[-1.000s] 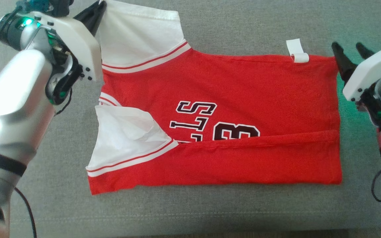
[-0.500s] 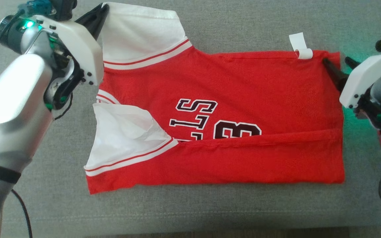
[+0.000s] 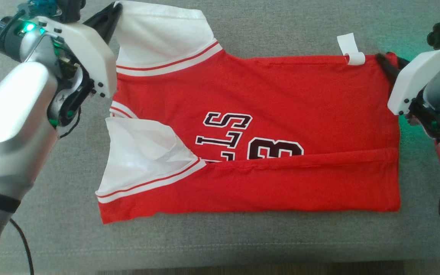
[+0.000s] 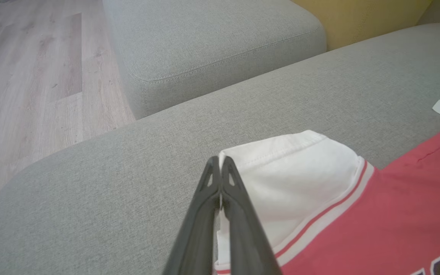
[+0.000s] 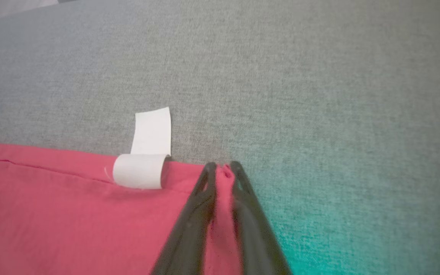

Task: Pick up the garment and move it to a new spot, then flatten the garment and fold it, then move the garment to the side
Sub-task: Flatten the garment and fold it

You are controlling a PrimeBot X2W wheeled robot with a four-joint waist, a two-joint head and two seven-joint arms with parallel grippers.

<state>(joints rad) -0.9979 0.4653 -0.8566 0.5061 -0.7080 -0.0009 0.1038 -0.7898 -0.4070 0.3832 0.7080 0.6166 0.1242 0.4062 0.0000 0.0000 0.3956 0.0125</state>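
The garment (image 3: 262, 103) is a red jersey with white sleeves and dark lettering, lying flat on a grey sofa cushion with its near edge folded over. My left gripper (image 3: 115, 7) is at its far left corner, shut on the edge of the white sleeve (image 4: 292, 172); the left wrist view shows the left gripper (image 4: 220, 160) with its fingers pressed together over the cloth. My right gripper (image 3: 390, 61) is at the far right corner. In the right wrist view the right gripper (image 5: 222, 166) has red hem between its two fingers, beside a curled white label (image 5: 147, 152).
The grey cushion (image 3: 243, 236) runs past the garment on all sides, with its front edge near the bottom of the head view. A second grey cushion (image 4: 212, 46) and a wooden floor (image 4: 33, 76) lie beyond my left gripper.
My right gripper has moved left onto the garment's far right corner and its fingers are closing around the hem. The left gripper has kept its grip on the sleeve.
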